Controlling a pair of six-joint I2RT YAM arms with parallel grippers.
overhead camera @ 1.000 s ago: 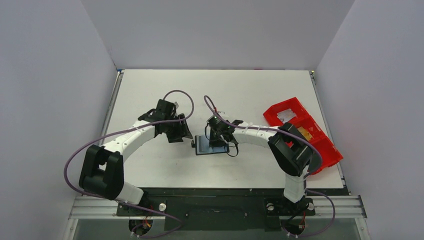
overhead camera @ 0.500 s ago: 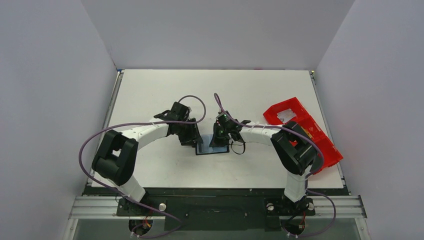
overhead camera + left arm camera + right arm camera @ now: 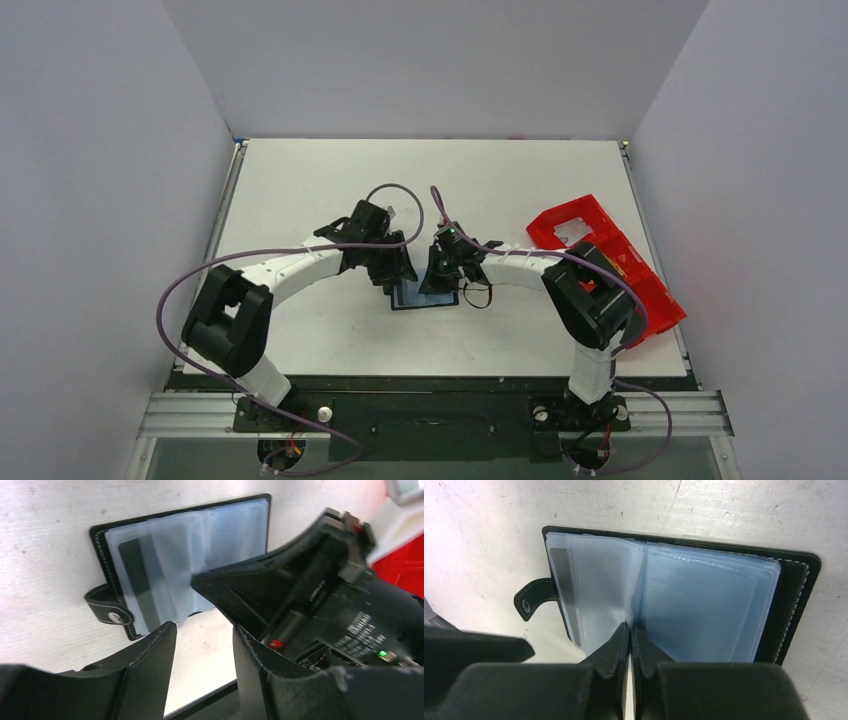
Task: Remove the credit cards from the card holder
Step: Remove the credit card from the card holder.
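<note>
Open flat on the white worktop [image 3: 724, 505], the small black folding card holder [image 3: 704, 605] is seemingly pinned at its centre fold by the closed right hand [image 3: 630, 628], so the open left hand [image 3: 204, 627] beside its tab [image 3: 107, 611] can pull cards [image 3: 134, 575].

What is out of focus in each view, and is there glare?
Left wrist: the right gripper near the lens and the red tray are soft, the card holder sharp. Right wrist: the left gripper is blurred; mild sheen on the plastic, no hard glare. Top external: even light.
</note>
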